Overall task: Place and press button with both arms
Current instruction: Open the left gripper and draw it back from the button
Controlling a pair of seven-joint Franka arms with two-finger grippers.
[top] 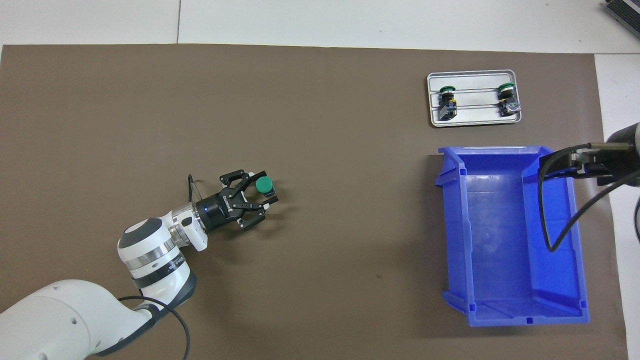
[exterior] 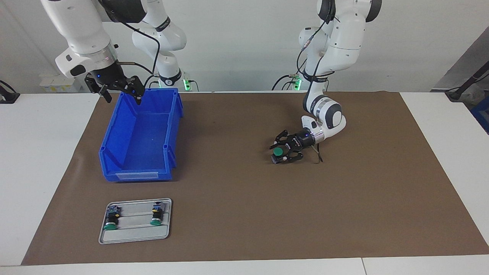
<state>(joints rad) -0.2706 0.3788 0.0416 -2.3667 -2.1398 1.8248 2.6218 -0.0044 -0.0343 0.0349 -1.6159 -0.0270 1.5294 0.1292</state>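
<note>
Button [exterior: 278, 152] with its green cap facing up is standing on the brown mat [exterior: 244, 214], near the middle of the tabletop [exterior: 46, 160] and toward the left arm's end. Left end effector [exterior: 283, 151] is lying low over the mat with its fingers on either side of the button; whether the fingertips are pressing the button or standing just clear of it cannot be told from either view. Left arm [exterior: 324, 110] is reaching down from its base with the wrist bent nearly level with the mat.

Right end effector [exterior: 121, 91] is hanging in the air over the rim of the blue bin [exterior: 141, 152], at the end of the bin nearest the grey tray. Its fingers are standing wide apart and gripping nothing. Right arm [exterior: 84, 34] is waiting there.

Blue bin is sitting on the mat toward the right arm's end of the tabletop. Grey tray [exterior: 135, 236] is lying on the mat farther from the robots than the bin. Two other buttons [exterior: 111, 220] are lying on the tray, side by side and apart, with their green caps pointing away from the robots.
</note>
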